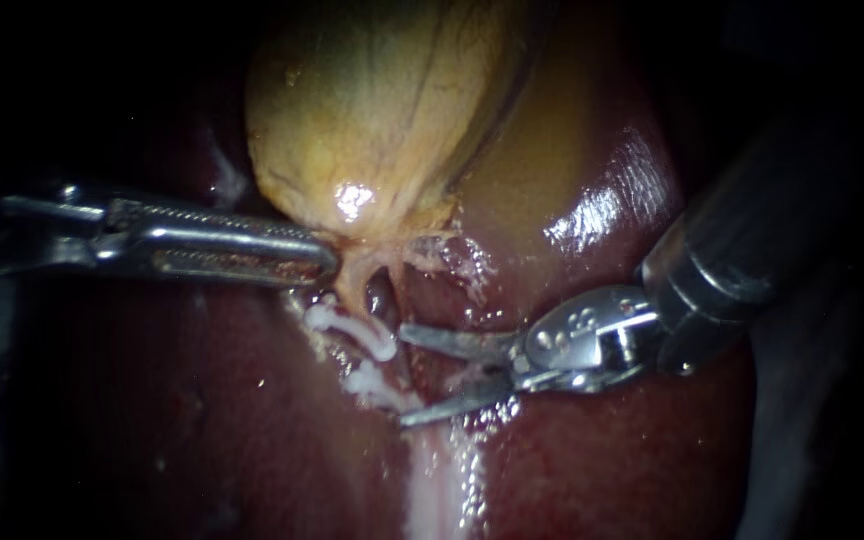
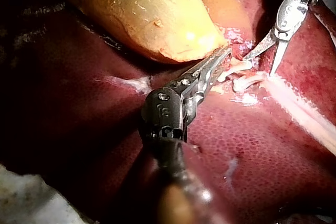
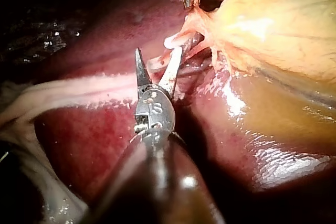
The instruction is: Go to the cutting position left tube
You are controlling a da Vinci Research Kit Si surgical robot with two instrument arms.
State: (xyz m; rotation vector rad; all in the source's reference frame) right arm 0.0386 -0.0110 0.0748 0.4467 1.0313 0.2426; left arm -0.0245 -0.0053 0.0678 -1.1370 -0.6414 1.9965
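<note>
At nine o'clock in the endoscope view our left instrument [image 1: 324, 258] comes in, its jaws clamped on the neck of the gallbladder [image 1: 372, 110], which fills twelve o'clock. Just below centre the left tube [image 1: 354, 288] runs down from that neck over the liver [image 1: 202, 420], carrying two white clips [image 1: 352, 328]. From three o'clock our right instrument [image 1: 404, 375] reaches in, jaws apart, their tips just beside the clips.

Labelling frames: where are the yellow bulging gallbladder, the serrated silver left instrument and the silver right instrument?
yellow gallbladder [image 1: 372, 110], endoscope view, its body.
left instrument [image 1: 328, 258], endoscope view, jaw tips.
right instrument [image 1: 402, 375], endoscope view, between jaws.
</note>
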